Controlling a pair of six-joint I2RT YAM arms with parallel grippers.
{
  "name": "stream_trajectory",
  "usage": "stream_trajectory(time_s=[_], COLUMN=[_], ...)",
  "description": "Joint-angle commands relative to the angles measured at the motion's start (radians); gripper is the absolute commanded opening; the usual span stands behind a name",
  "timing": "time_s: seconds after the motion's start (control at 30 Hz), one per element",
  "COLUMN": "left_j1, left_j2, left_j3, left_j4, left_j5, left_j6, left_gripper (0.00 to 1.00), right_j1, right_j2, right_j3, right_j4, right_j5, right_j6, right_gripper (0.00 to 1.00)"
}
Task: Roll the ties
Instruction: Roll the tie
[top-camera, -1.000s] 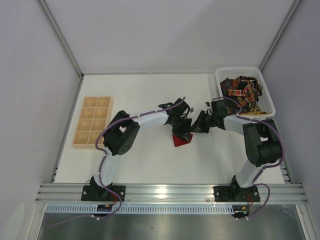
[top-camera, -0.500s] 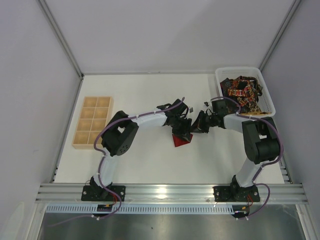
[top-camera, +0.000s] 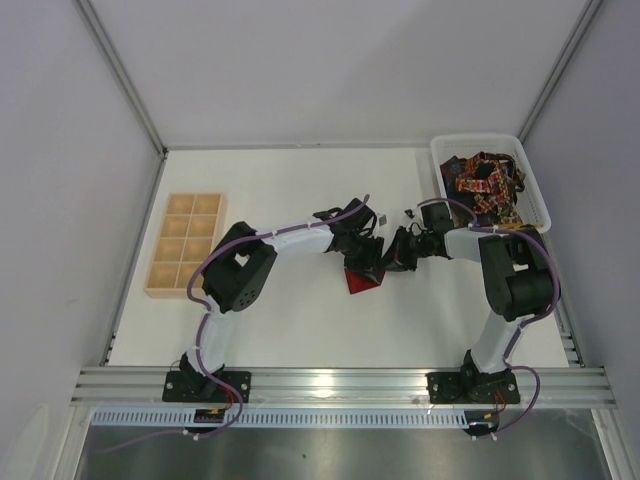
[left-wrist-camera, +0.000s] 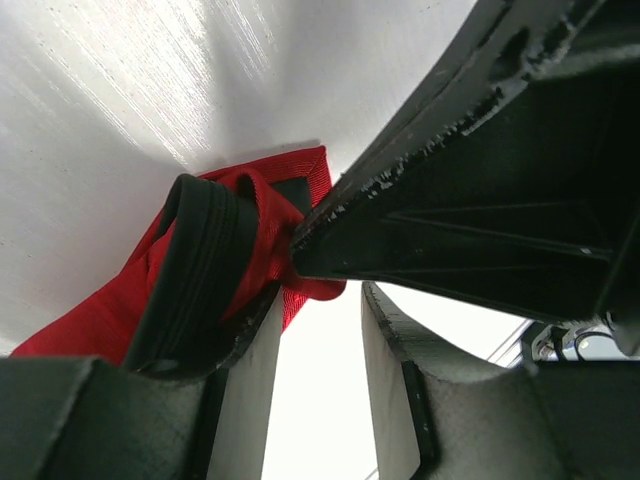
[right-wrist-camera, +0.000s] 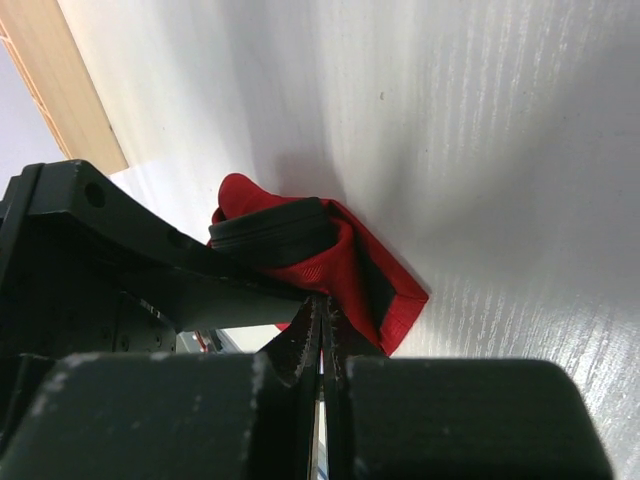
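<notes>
Right end effector (right-wrist-camera: 322, 325) — pinching red tie (right-wrist-camera: 350, 265) — edged nearer left end effector (left-wrist-camera: 318, 330), whose jaws gape.

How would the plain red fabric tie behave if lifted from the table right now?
Probably floppy: the plain red fabric tie drapes in soft folds around a black gripper finger. Likely light and thin, creasing flat at its folded corner. Its loose roll might unwind unless pinched.
</notes>
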Motion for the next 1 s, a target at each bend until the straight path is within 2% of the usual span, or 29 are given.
stream_trajectory(time_s=[0.0, 0.7, 0.97], left_j1=[0.001, 0.001, 0.002], left_j2=[-0.018, -0.065, -0.148], left_j3=[-0.022, -0.036, -0.042], left_j4=[-0.01, 0.025, 0.056], left_j5=[-0.03, 0.003, 0.033], left_j6=[0.03, 0.03, 0.019], left_gripper=[0.44, 0.53, 0.56], right_j1=[-0.004, -0.004, -0.004], right_j2=[0.013, 0.042, 0.048], right_j3=[0.006, 0.003, 0.003], right_j4=[0.003, 0.0, -0.001], right_j5=[0.02, 0.075, 0.087], right_j6=[-0.018, -0.038, -0.044], right_gripper=[0.0, 0.0, 0.0])
